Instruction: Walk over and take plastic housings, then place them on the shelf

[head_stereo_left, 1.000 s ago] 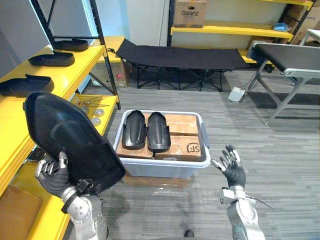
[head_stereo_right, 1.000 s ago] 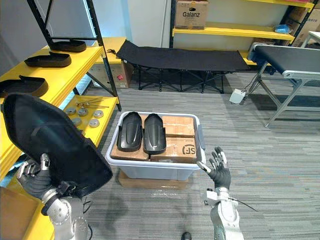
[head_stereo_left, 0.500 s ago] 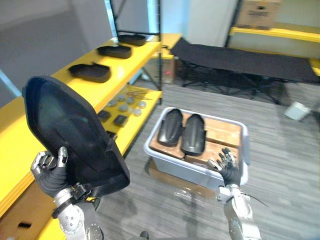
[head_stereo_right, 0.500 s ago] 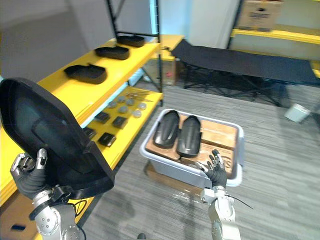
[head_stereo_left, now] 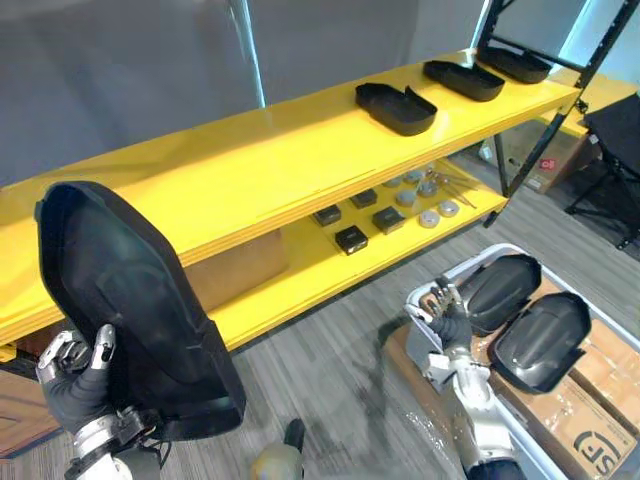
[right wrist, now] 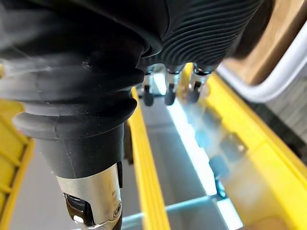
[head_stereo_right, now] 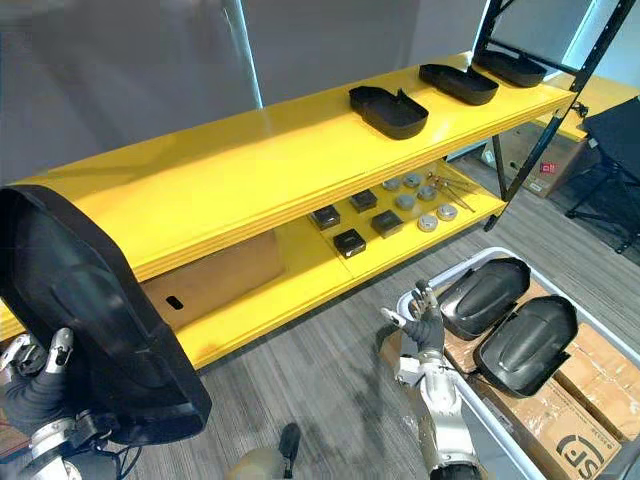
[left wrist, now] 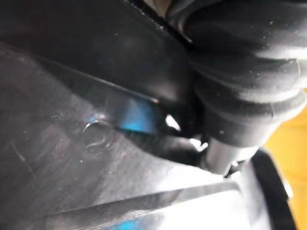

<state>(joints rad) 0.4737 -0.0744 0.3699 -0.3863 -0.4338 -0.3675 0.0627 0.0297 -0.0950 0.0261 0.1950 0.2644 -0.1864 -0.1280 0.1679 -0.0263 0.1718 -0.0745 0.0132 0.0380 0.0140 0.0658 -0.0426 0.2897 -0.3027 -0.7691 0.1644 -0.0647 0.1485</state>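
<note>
My left hand (head_stereo_left: 72,388) is shut on the lower edge of a large black plastic housing (head_stereo_left: 128,308) and holds it upright at the lower left, in front of the yellow shelf (head_stereo_left: 250,150). The housing's dark inner face (left wrist: 96,143) lies right against the left wrist camera. Three more black housings (head_stereo_left: 395,106) lie in a row on the shelf's top board towards the right. My right hand (head_stereo_left: 446,308) hangs open beside a pale bin (head_stereo_left: 488,253), where two housings (head_stereo_right: 525,345) lie side by side. Its fingers (right wrist: 165,96) are straight with nothing in them.
The lower shelf board carries small black blocks and metal discs (head_stereo_left: 392,205). A cardboard box (head_stereo_left: 235,270) stands beneath the top board. A black upright post (head_stereo_left: 540,100) marks the shelf's right end. Brown cartons (head_stereo_left: 590,420) fill the bin under the housings. Grey carpet lies between shelf and bin.
The whole view has swung left to face the yellow shelf, so the bin now sits at the lower right. The housing stays in my left hand; the right hand stays open.
</note>
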